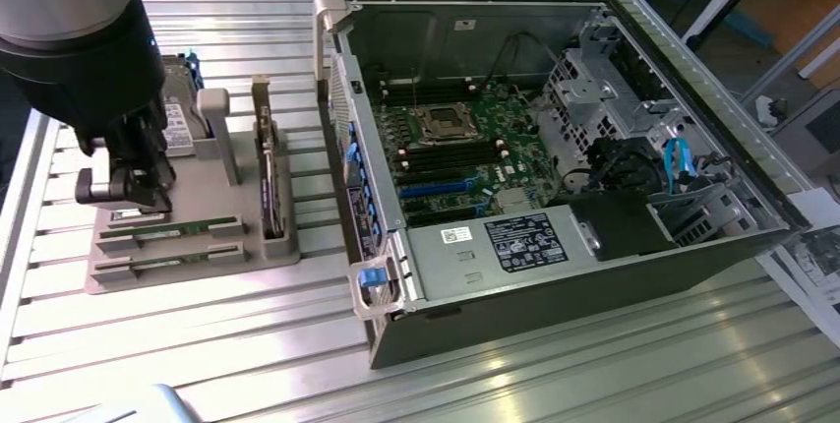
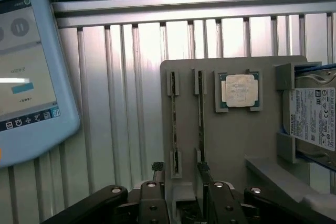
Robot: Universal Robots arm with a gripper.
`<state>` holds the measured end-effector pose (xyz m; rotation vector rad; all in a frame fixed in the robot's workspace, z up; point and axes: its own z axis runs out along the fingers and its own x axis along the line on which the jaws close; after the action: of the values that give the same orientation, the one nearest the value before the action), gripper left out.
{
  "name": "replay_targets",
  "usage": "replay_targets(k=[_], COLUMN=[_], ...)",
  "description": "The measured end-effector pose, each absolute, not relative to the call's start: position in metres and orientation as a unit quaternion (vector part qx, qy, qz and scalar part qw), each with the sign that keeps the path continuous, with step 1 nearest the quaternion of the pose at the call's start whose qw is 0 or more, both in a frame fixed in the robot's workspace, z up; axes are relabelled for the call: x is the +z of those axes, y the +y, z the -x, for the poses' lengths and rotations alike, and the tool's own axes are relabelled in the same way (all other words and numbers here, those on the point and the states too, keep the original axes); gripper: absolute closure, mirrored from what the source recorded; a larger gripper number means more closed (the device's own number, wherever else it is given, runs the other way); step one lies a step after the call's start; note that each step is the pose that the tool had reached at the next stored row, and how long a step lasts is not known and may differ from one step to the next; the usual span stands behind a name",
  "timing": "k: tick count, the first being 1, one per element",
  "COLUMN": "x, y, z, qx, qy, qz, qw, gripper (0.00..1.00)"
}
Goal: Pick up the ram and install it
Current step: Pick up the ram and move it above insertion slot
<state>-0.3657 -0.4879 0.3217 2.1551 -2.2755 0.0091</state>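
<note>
The table [image 1: 525,374] is a bench of silver metal slats with narrow grooves between them, and light glares off the bare stretches. 3 things lie directly on it. A dark computer case [image 1: 565,310] lies on its side with the open side up, taking most of the exterior view's right half. A flat grey holder [image 1: 171,273] sits toward the exterior view's left, apart from the case, with 1 strip of bare slats between them. A light-blue pendant [image 2: 31,77] with a lit screen lies flat near the holder, not touching it. In the wrist view, a raised rail [image 2: 189,9] edges the table beyond the holder.
</note>
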Motion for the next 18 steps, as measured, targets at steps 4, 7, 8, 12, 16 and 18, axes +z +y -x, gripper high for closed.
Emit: replay_targets(k=[4,7,8,12,16,18], x=[0.311,0.301,0.297,0.290,0.281,0.277], y=[-0.486,-0.485,-0.484,-0.484,-0.484,-0.484], z=[0.366,0.366,0.366,0.367,0.369,0.370], qx=[0.003,0.003,0.003,0.003,0.003,0.003], qy=[-0.726,-0.726,-0.726,-0.726,-0.726,-0.726], qz=[-0.688,-0.688,-0.688,-0.688,-0.688,-0.688], qw=[0.004,0.004,0.004,0.004,0.004,0.004], gripper=[0.64,0.64,0.64,0.64,0.64,0.64])
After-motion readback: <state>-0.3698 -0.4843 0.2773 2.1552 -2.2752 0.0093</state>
